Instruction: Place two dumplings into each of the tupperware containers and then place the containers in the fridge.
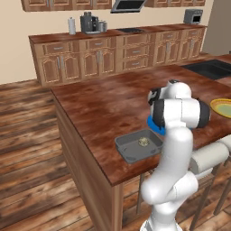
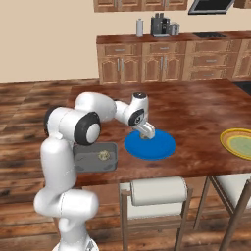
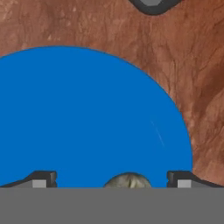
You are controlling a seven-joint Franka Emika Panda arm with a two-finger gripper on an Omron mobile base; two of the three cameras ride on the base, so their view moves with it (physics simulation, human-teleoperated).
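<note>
A dark grey tupperware container sits near the island's front edge with one dumpling in it. To its right lies a round blue plate. My gripper hangs low over the plate's far-left part, open. Another dumpling lies on the plate between the two spread fingertips, which do not touch it. The container's corner shows at the top of the hand view. The fridge is out of view.
A yellow-green plate rests at the island's right end. A chair with a white rolled back stands under the front edge. Wooden cabinets with appliances line the far wall. A dark sink is set in the far right counter.
</note>
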